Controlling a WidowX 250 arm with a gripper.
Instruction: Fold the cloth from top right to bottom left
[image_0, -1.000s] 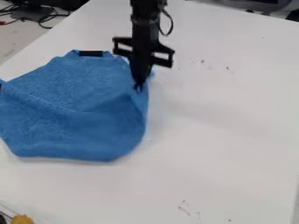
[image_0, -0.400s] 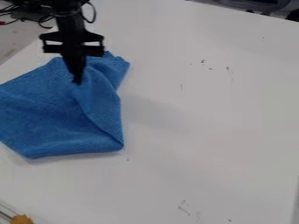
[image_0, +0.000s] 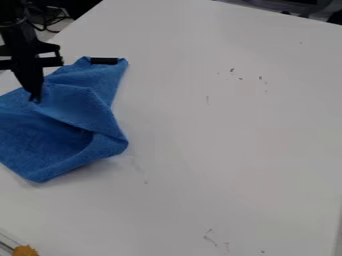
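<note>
Hand (image_0: 35, 98) narrow, pinching blue cloth (image_0: 80, 107), left side of white surface (image_0: 220, 130).
Cloth matte, rumpled, angular folds; left part cropped, pinched bit hidden behind fingertips. Jagged yellow object (image_0: 25, 250) lower left, cropped, can't ID.

From here the cloth (image_0: 60, 132) runs off the L edge, w/ a bit hidden behind the end effector (image_0: 35, 97), and the arm (image_0: 15, 30) is cut off upper L. Orange thing (image_0: 25, 251), btm L, is cut off too; dark specks (image_0: 232, 70) on the desk (image_0: 234, 150) are too sm. to ID.
</note>
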